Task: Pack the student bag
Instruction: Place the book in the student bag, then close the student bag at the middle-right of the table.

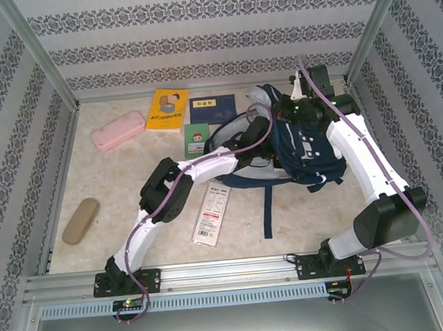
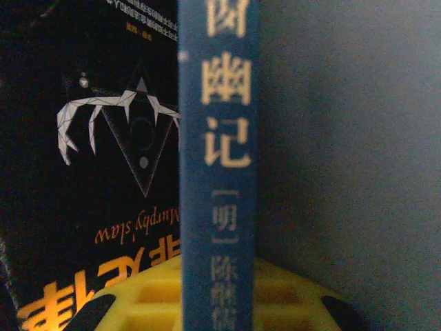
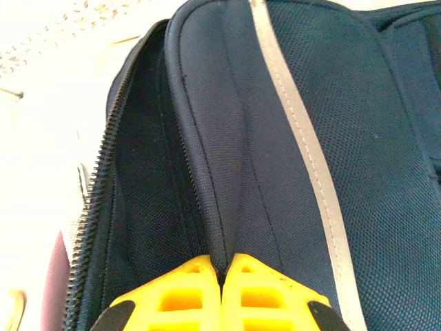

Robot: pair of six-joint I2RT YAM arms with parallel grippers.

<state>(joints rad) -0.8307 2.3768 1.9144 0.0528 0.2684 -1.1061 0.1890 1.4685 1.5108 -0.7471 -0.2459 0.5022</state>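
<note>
**Student bag pinched at the flap, book in the other claw**

Near edge of bench (image 1: 100, 183): red-and-white packet (image 1: 212, 214) lying flat beside the left arm; tan case (image 1: 80, 220) well off to the left; mid-bench, right of centre, the student bag (image 1: 313, 154), navy, one dark strap trailing toward the near edge; left arm reaches into its mouth; left claw (image 2: 219, 272) narrow, yellow fingers either side of a blue book (image 2: 217, 165) gripped spine-on; black book (image 2: 103, 172) just beside it on the left; right claw (image 3: 222, 265) closed, pinching the bag's piped flap edge next to the open zip; farther back: small green book (image 1: 197, 137), pink case (image 1: 119, 130), yellow book (image 1: 167, 110), navy booklet (image 1: 212, 109), the last two near the far wall.
</note>
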